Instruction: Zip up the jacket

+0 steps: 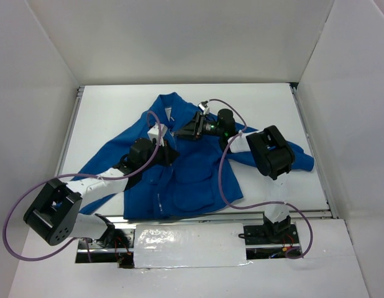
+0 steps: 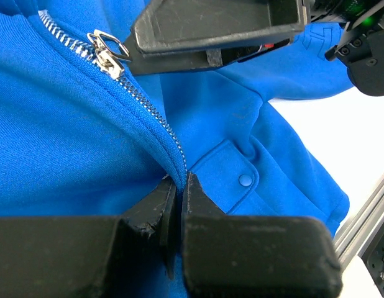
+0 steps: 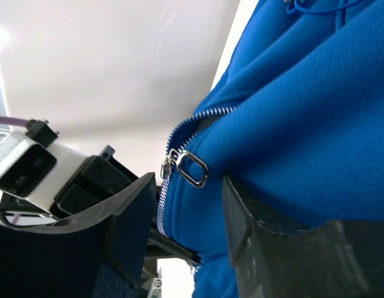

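Observation:
The royal-blue jacket (image 1: 192, 180) lies in the middle of the white table, collar toward the far side. My left gripper (image 1: 168, 151) is shut on the jacket's front edge at the zipper line (image 2: 178, 183). The silver zipper slider with its ring pull (image 2: 105, 53) sits higher up the teeth, near the collar. My right gripper (image 1: 184, 131) is open, and its jaws stand one on each side of the slider and pull (image 3: 192, 167) without touching it. One of its fingers (image 2: 210, 31) shows just beside the pull in the left wrist view.
A front flap pocket with a snap (image 2: 245, 180) lies right of the left gripper. White walls enclose the table (image 1: 117, 105). A metal rail (image 1: 310, 143) runs along its right edge. Purple cables loop from both arms.

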Controlling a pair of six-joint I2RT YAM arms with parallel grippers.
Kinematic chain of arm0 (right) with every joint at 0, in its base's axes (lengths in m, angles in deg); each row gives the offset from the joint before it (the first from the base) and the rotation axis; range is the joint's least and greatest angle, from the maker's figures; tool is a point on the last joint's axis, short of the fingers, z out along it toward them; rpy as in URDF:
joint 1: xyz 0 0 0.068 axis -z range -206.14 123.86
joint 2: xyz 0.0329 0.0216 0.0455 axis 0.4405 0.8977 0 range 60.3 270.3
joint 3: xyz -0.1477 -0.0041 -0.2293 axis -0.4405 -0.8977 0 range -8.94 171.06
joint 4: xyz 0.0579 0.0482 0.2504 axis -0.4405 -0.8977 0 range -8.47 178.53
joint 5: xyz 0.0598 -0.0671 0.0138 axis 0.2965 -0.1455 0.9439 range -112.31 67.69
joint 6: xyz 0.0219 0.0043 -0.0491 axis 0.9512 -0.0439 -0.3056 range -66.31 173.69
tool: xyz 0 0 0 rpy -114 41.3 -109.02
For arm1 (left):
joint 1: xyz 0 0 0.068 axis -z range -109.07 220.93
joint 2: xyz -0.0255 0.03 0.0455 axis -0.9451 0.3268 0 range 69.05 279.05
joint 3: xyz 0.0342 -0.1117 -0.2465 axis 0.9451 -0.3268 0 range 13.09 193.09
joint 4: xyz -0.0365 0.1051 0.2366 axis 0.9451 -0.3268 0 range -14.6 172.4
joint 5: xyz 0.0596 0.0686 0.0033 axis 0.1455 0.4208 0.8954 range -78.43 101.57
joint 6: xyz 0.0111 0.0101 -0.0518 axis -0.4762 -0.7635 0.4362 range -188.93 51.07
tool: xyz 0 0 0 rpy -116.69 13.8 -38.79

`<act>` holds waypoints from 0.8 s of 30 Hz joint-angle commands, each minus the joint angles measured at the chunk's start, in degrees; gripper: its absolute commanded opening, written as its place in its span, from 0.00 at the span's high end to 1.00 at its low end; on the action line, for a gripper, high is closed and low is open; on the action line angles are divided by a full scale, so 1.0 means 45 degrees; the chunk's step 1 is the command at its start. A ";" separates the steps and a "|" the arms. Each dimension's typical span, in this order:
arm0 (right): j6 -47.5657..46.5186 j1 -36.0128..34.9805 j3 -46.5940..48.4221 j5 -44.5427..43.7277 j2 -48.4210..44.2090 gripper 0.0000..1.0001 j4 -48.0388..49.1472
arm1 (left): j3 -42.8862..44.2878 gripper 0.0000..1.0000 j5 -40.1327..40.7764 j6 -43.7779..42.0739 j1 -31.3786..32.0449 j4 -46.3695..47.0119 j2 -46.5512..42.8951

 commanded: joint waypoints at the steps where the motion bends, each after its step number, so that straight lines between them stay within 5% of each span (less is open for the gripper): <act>1: 0.0675 -0.0030 0.0588 -0.0009 0.0186 0.48 0.0949 | 0.0301 1.00 -0.0483 -0.0265 0.0002 0.0567 -0.0430; 10: 0.0483 -0.0030 0.0392 0.0090 -0.0244 0.62 0.0757 | 0.0281 1.00 -0.0561 -0.0226 0.0002 0.0684 -0.0294; 13: 0.0229 -0.0011 0.0510 0.0090 -0.0146 0.76 0.0347 | 0.0281 1.00 -0.0639 -0.0226 0.0002 0.0742 -0.0255; 17: -0.0240 -0.0011 0.0354 -0.0066 -0.0282 0.79 -0.0277 | 0.0300 1.00 -0.0678 -0.0284 0.0002 0.0664 -0.0274; 22: -0.0943 -0.0011 0.0451 -0.0203 -0.0614 1.00 -0.1195 | 0.0320 1.00 -0.0718 -0.0382 0.0002 0.0547 -0.0216; 24: -0.1625 -0.0011 0.0529 -0.0416 -0.0965 1.00 -0.2150 | 0.0301 1.00 -0.0698 -0.0421 0.0002 0.0547 -0.0216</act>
